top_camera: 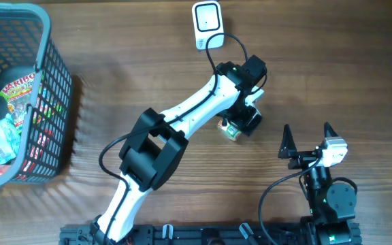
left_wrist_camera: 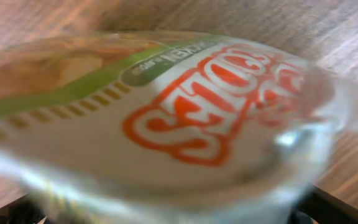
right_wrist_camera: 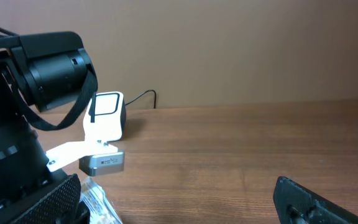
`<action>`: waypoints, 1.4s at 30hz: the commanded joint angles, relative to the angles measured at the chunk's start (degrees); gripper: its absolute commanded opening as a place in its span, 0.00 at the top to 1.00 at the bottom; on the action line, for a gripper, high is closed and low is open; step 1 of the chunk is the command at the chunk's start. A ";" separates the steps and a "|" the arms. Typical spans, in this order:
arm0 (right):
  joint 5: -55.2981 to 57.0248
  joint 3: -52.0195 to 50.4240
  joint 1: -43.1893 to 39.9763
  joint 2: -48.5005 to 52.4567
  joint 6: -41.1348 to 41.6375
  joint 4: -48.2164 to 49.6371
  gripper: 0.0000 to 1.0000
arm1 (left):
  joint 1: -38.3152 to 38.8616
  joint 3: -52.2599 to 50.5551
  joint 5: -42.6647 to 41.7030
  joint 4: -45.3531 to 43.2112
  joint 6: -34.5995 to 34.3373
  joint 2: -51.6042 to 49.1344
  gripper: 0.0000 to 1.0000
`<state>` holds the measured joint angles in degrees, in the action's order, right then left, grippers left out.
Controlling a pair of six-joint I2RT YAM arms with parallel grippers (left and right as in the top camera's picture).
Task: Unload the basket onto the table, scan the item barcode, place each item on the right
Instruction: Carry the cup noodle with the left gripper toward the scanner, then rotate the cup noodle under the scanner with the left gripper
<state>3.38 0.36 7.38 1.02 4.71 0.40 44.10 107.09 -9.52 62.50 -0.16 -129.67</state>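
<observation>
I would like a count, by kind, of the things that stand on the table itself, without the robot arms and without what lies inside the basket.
basket: 1
barcode scanner: 1
Total: 2

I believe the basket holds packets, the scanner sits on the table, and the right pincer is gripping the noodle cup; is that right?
Not quite: the right pincer stands open and empty. The noodle cup is in the left pincer, as the overhead view shows. The basket does hold packets, and the scanner sits on the table.
</observation>
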 commanded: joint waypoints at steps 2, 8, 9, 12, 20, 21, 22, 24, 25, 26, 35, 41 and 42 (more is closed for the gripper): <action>-0.66 -0.07 -0.22 -0.22 -0.20 0.20 0.00 | -0.28 2.29 7.72 -0.20 1.22 6.78 0.01; -0.66 -0.07 -0.22 -0.22 -0.20 0.20 0.00 | -1.68 3.91 8.09 1.20 1.18 9.55 0.24; -0.63 -0.07 -0.22 -0.22 -0.22 0.20 0.01 | -1.75 3.91 8.09 1.18 1.16 9.55 0.50; -0.66 -0.07 -0.22 -0.22 -0.20 0.20 0.00 | -1.79 3.93 4.57 2.89 1.16 9.79 0.91; -0.63 -0.07 -0.22 -0.22 -0.20 0.20 0.00 | -1.20 3.37 0.07 5.68 1.18 9.57 0.96; -0.63 -0.07 -0.22 -0.22 -0.20 0.20 0.00 | -1.07 3.37 -0.46 5.62 1.18 9.09 0.95; -0.66 -0.07 -0.22 -0.22 -0.22 0.22 0.00 | -0.92 3.37 -1.44 5.46 1.20 8.61 0.96; -0.66 -0.07 -0.22 -0.22 -0.22 0.22 0.00 | -0.92 3.37 -2.29 5.46 1.18 8.13 0.96; -0.66 -0.07 -0.22 -0.22 -0.22 0.20 0.00 | -0.92 3.37 -2.97 5.46 1.20 8.13 0.96; -0.66 -0.07 -0.22 -0.22 -0.20 0.20 0.00 | -0.81 3.37 -4.00 5.44 1.20 8.13 0.96; -0.66 -0.07 -0.22 -0.22 -0.22 0.20 0.00 | -0.52 -3.26 -4.35 -0.22 1.18 7.98 0.96; -0.66 -0.07 -0.22 -0.22 -0.22 0.20 0.01 | -0.44 -10.38 -3.50 -6.64 1.20 7.98 0.96; -0.66 -0.07 -0.22 -0.22 -0.20 0.20 0.00 | -0.44 -10.38 -3.50 -6.67 1.22 8.00 0.96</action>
<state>3.40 0.36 7.38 1.02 4.71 0.40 43.72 98.96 -14.17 55.79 0.75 -120.95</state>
